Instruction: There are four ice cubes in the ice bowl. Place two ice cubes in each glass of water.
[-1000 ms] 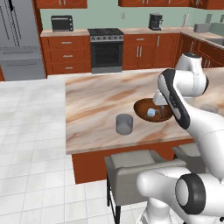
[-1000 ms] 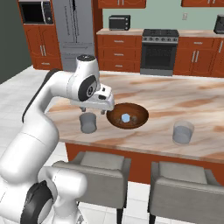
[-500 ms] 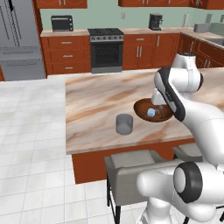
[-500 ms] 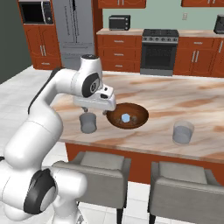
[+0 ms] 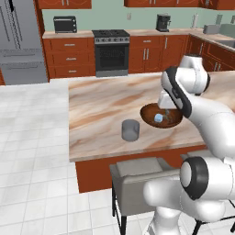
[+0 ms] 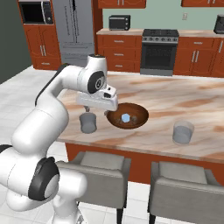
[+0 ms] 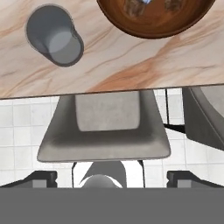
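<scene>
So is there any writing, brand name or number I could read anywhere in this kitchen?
None can be read.
Microwave, toaster oven, coffee maker, stove: no legible label or digits.
Ice bowl and both glasses: plain, unmarked.

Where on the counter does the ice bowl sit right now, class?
In the right base view, the ice bowl sits on the marble counter near its front edge, between the two tumblers, closer to the left tumbler than the right one.
</scene>
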